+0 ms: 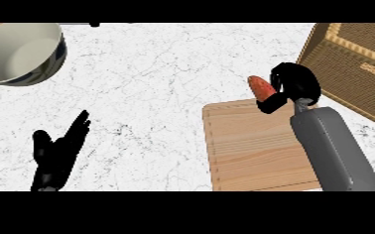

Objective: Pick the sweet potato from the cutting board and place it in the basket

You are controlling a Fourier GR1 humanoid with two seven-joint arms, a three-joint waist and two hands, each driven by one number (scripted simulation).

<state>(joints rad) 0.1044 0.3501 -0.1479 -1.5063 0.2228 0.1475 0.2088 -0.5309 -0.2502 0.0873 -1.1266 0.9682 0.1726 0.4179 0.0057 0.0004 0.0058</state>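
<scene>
The sweet potato [259, 87] is an orange-red oblong held above the far edge of the wooden cutting board [253, 148]. My right hand [295, 84] is curled round it, thumb under it, hiding its right part. The woven basket [344, 59] stands at the right edge, just beyond the hand. My left hand [60, 151] rests open at the lower left, fingers pointing up.
A large grey bowl with a dark rim [26, 52] sits at the upper left. White marbled counter [161, 79] spreads between the bowl and the board.
</scene>
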